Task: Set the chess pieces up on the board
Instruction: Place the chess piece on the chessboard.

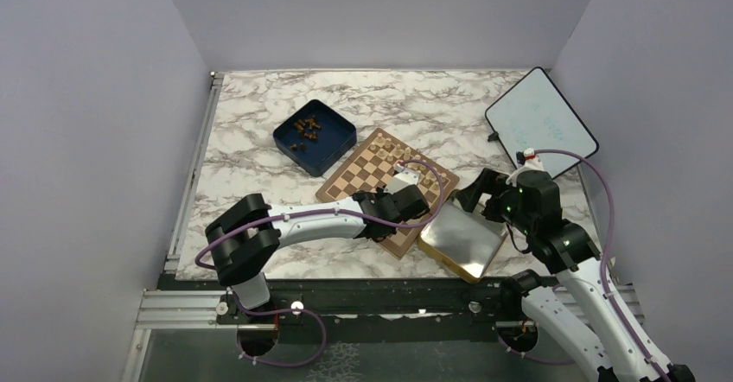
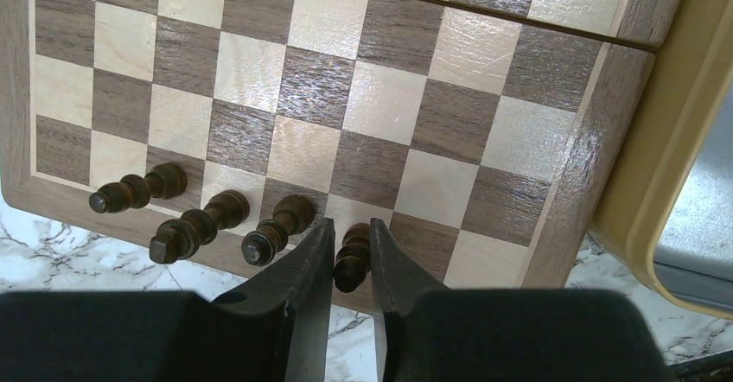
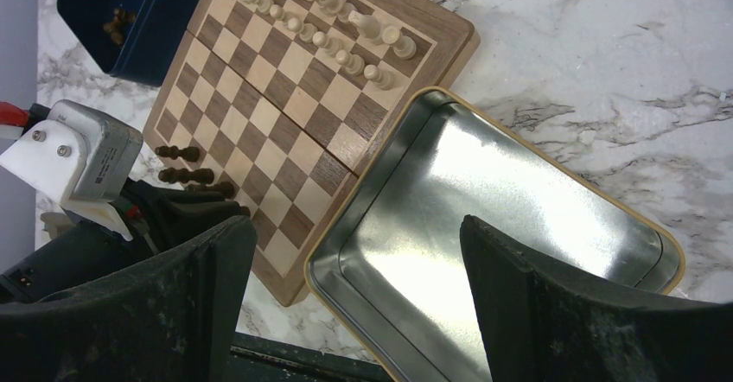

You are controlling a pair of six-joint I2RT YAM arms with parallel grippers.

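The board [image 1: 372, 170] lies angled in the middle of the table. Three dark chess pieces [image 2: 199, 226] stand in its near edge row, and a further dark piece [image 2: 353, 257] stands to their right. My left gripper [image 2: 350, 222] straddles that piece with its jaws narrowly apart, the right finger [image 2: 393, 270] against it and a sliver of gap on the left. From above the left gripper [image 1: 413, 199] sits over the board's near corner. More dark pieces [image 1: 305, 127] lie in the blue box [image 1: 314, 136]. My right gripper [image 3: 356, 226] hangs wide open and empty over the tray [image 3: 519, 192].
Pale beige chessmen [image 3: 346, 28] fill the board's far rows. The gold-rimmed metal tray [image 1: 462, 239] touches the board's right corner. A small whiteboard [image 1: 541, 123] lies at the back right. Grey walls close in the table on three sides.
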